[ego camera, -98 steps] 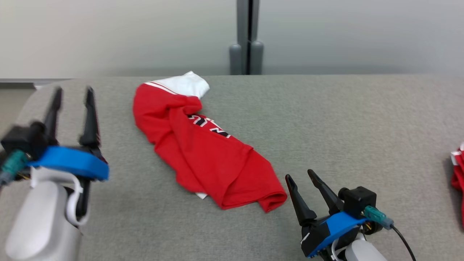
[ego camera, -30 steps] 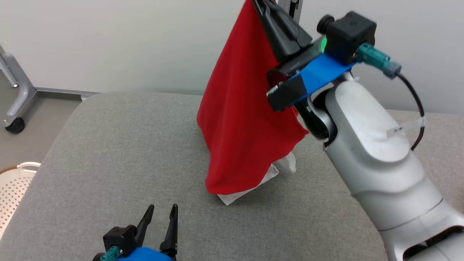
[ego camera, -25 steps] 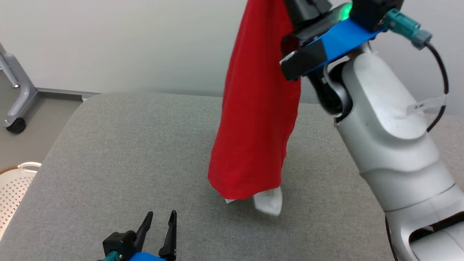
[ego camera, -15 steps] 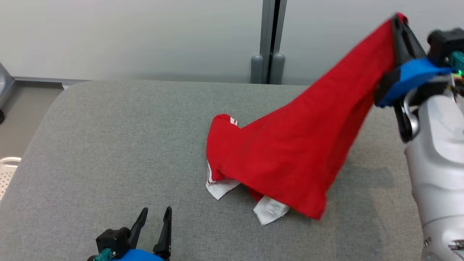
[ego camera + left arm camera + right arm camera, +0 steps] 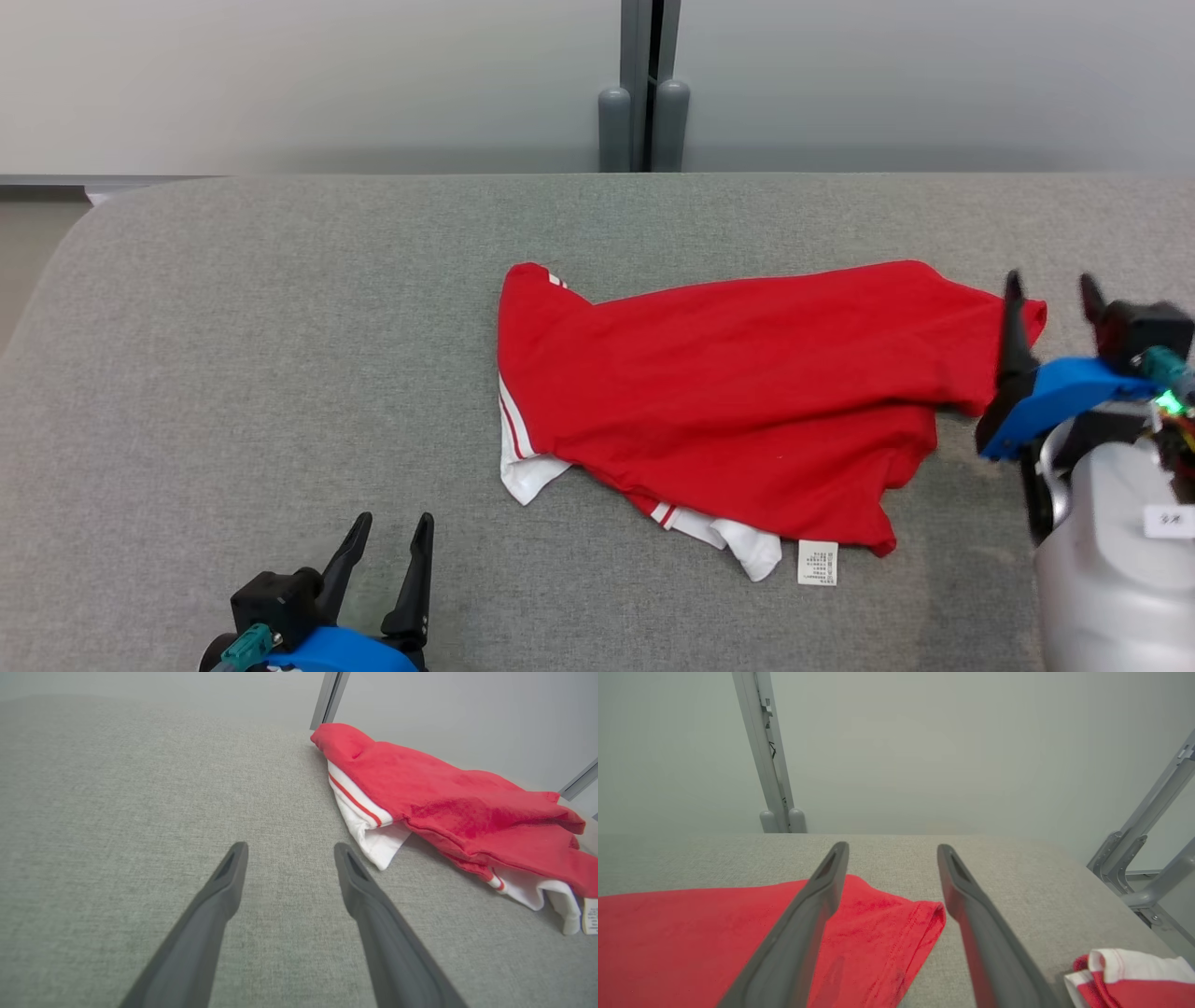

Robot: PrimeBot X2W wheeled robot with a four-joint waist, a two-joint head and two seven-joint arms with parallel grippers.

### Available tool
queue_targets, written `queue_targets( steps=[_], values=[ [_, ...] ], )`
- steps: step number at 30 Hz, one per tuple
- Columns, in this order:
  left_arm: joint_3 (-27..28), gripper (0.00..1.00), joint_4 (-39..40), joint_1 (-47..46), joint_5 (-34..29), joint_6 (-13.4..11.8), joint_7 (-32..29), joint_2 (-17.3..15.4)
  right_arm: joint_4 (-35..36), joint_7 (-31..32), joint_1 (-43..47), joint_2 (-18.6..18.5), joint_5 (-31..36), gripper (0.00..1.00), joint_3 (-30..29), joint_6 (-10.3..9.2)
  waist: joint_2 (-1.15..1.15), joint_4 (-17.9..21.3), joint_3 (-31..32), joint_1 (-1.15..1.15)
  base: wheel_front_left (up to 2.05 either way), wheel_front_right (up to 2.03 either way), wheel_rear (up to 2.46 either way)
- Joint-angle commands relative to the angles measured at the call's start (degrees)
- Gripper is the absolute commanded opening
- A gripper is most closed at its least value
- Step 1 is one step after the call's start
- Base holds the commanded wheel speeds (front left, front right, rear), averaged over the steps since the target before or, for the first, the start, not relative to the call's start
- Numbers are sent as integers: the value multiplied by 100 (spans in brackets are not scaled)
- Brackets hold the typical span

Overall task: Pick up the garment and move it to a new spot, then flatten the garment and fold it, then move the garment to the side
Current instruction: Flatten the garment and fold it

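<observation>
Beside right gripper (image 5: 1050,287): garment (image 5: 738,392), released.

Padded grey table top (image 5: 233,373): woven cloth, coarse visible weave, matt.
Crumpled red garment with white sleeves (image 5: 728,392): soft knit cloth, matt, faintly fuzzy up close, with a stitched hem along its edge.
Small white care label (image 5: 818,563): printed; thin cloth or paper, cannot tell which.
Left gripper (image 5: 394,523) and right gripper (image 5: 1049,280): long dark fingers (image 5: 210,919) of smooth matt plastic.
Blue collar on the right wrist (image 5: 1055,392): smooth plastic, dull sheen.
Pale right forearm shell (image 5: 1102,560): smooth, slightly glossy.
Grey upright post (image 5: 644,84): painted metal, satin.
Red-and-white cloth bundle (image 5: 1129,975): knit, matt.
</observation>
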State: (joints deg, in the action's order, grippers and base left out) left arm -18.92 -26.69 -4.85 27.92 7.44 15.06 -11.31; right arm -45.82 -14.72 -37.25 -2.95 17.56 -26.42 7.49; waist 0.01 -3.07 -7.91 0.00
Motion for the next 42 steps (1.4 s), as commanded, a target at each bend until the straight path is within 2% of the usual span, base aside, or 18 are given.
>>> queue_targets(
  steps=[1,8,11,15,21,26,34,35,36,41,42],
  values=[
    [-5,100,39,-38,25,8,14,-36,-142,-45,289,-4,-320,100,280,0,-1,55,-1,0,0,0,0],
    [-43,100,80,-3,47,8,14,-30,374,-52,1550,-1,-1873,100,1749,1,-1,202,3,0,0,0,0],
    [-43,100,85,35,51,8,14,-43,692,-54,2124,-15,-2217,100,2305,0,-1,231,13,0,0,0,0],
    [-22,100,79,60,44,8,14,-56,975,-54,2561,-7,-2373,100,2690,0,-1,246,19,0,0,0,0],
    [-23,100,71,79,24,9,14,-42,1426,-55,3068,-7,-2401,100,2970,0,-1,221,46,0,0,0,0],
    [-64,100,54,83,17,9,14,-17,1418,-55,3212,-7,-2210,100,3069,0,-1,160,84,0,0,0,0],
    [-88,100,32,90,54,9,14,-57,1066,-53,3044,-6,-1795,100,2637,0,-1,52,99,0,0,0,0],
    [-86,100,30,97,58,9,14,-64,1040,-53,3016,-6,-1778,94,2611,0,-1,44,100,0,0,0,0],
    [-85,100,29,104,65,9,14,-69,1024,-53,2994,-7,-1777,82,2589,0,-1,38,100,0,0,0,0],
    [-71,100,12,131,50,9,14,-78,976,-53,2883,-7,-1721,37,2641,0,-1,39,117,0,0,0,0],
    [-66,100,10,127,41,9,14,-79,971,-53,2870,-6,-1705,0,2656,0,-1,46,117,0,0,0,0]
  ],
)
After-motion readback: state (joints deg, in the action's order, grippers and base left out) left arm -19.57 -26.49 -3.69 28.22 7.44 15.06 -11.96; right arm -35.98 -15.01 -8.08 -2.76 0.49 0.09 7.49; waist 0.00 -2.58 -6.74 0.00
